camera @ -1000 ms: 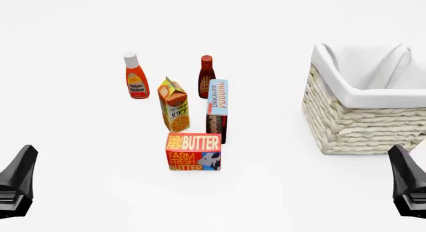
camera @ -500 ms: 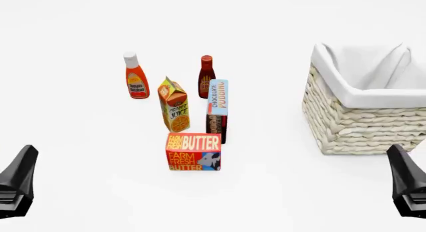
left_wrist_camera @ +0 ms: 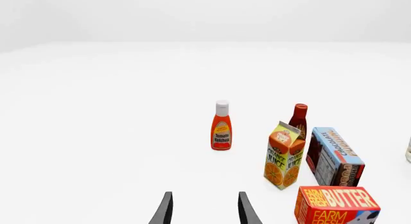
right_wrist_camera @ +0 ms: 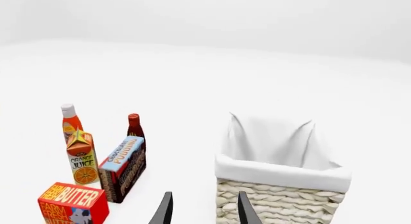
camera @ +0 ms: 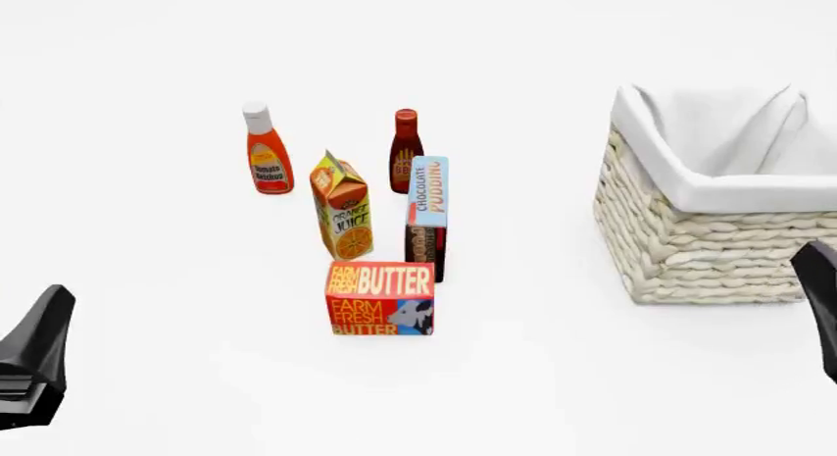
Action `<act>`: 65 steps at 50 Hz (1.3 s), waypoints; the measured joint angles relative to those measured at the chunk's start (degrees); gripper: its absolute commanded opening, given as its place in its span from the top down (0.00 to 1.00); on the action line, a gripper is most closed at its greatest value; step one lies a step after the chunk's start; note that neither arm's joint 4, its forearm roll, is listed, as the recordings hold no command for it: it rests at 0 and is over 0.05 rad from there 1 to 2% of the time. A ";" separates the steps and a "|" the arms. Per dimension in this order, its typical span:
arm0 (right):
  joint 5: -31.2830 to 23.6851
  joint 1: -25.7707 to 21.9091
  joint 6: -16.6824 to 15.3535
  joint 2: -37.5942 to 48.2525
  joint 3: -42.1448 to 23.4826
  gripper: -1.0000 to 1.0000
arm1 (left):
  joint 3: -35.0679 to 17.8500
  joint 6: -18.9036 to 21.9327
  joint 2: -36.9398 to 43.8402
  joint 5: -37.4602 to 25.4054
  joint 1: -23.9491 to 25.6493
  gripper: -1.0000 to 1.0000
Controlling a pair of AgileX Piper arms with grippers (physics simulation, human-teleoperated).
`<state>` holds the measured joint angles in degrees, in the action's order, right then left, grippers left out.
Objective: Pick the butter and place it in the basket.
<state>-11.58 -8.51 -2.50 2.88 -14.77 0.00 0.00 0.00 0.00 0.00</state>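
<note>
The left gripper (camera: 33,363) hangs low at the near left edge of the table (camera: 563,378), its two dark tapered fingers (left_wrist_camera: 164,209) parted with nothing between them. The butter (camera: 379,298) stands well apart from it, toward the table's middle, resting on the surface untouched by either arm. It is one squat red-orange carton with flat printed faces and a cow on a blue patch.

Behind the butter are four more groceries, one of each: a smooth orange ketchup bottle (camera: 267,152) with a white cap farthest left, a gable-topped orange juice carton (camera: 343,207), a slim dark red sauce bottle (camera: 406,150), and a tall chocolate pudding box (camera: 426,219) just behind the butter's right end.

The single basket (camera: 707,240) sits toward the right edge, square, of coarse cream woven wicker, with soft white cloth folded over its rim.

The right gripper (right_wrist_camera: 202,209) shows at the near right edge, its fingers also apart and empty, near the basket's front wall and well clear of the butter.
</note>
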 measured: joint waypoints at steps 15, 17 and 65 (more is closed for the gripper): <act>-5.48 -4.55 -1.87 7.95 -11.53 0.00 | 0.00 0.00 0.00 0.00 0.00 0.00; -5.92 -5.16 -2.26 9.25 -12.70 0.00 | 0.00 0.00 0.00 0.00 0.00 0.00; -14.19 -17.64 -10.59 37.13 -33.16 0.00 | 0.00 0.00 0.00 0.00 0.00 0.00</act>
<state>-25.77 -26.15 -13.09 40.01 -47.93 0.00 0.00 0.00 0.00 0.00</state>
